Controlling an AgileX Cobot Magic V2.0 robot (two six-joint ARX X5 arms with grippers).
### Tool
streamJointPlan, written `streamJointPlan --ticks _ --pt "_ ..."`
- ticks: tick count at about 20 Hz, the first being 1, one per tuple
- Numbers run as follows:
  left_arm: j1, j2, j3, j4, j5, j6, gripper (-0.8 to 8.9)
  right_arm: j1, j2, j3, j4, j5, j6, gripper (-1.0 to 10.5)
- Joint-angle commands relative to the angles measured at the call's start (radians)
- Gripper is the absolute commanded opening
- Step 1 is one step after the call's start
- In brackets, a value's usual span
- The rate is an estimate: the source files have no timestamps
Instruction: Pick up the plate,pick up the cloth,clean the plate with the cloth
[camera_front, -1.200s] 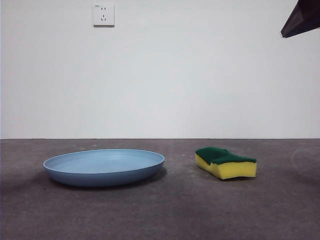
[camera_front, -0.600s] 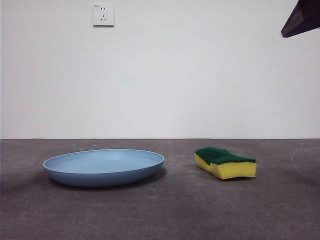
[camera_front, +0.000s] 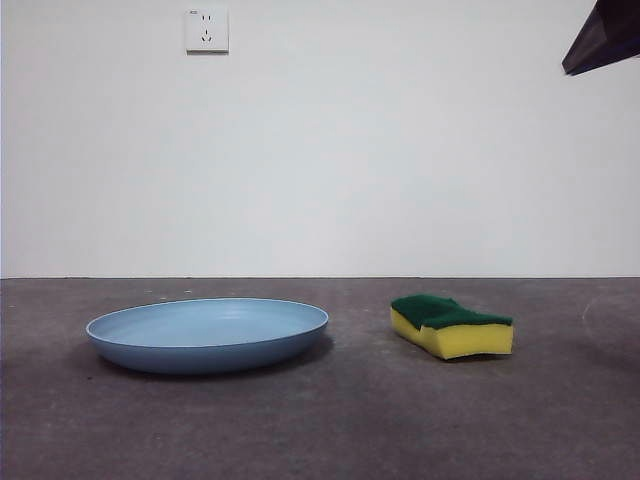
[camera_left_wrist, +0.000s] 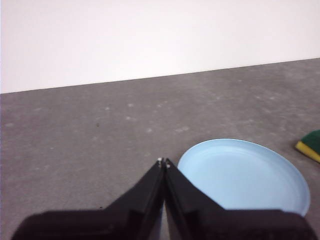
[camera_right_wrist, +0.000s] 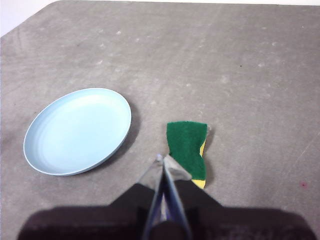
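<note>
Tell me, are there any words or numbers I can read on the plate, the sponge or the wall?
None can be read.
Plate: plain blue, no writing.
Sponge: plain yellow and green, no writing.
Wall socket: a tiny dark mark in its top corner, too small to read.

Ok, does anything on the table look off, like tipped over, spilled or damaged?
Nothing stands out. The plate sits flat and right side up, empty, with no visible cracks. The sponge lies apart from it, green side up, looking intact. No spills show on the table, and both grippers are clear of both things.
</note>
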Motion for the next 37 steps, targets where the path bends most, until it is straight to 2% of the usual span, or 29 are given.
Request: streamJointPlan --ticks 1,7,14,18,21,37 --pt "0.02 -0.054 -0.083 0.077 0.002 0.014 -0.01 0.001 -0.001 -0.008 0.006 0.003 0.009 -0.1" --pt "0.039 -0.112 -0.226 0.179 0.002 0.007 -0.01 0.001 -0.001 -0.008 0.006 0.003 0.009 -0.1" --pt "0.103 -0.112 -0.275 0.185 0.001 0.006 -0.01 0.001 -0.001 -0.008 0.006 0.003 0.009 -0.1" --pt "0.124 -0.112 -0.332 0.216 0.002 -0.051 -0.01 0.001 -0.001 -0.008 0.006 0.003 0.009 -0.1" --pt "0.126 -0.112 -0.332 0.179 0.0 -0.048 -0.01 0.001 -0.001 -0.008 0.006 0.003 0.009 -0.1" --pt "0.127 -0.112 -0.332 0.183 -0.005 -0.049 -0.01 0.001 -0.001 -0.008 0.006 0.003 0.008 -0.1"
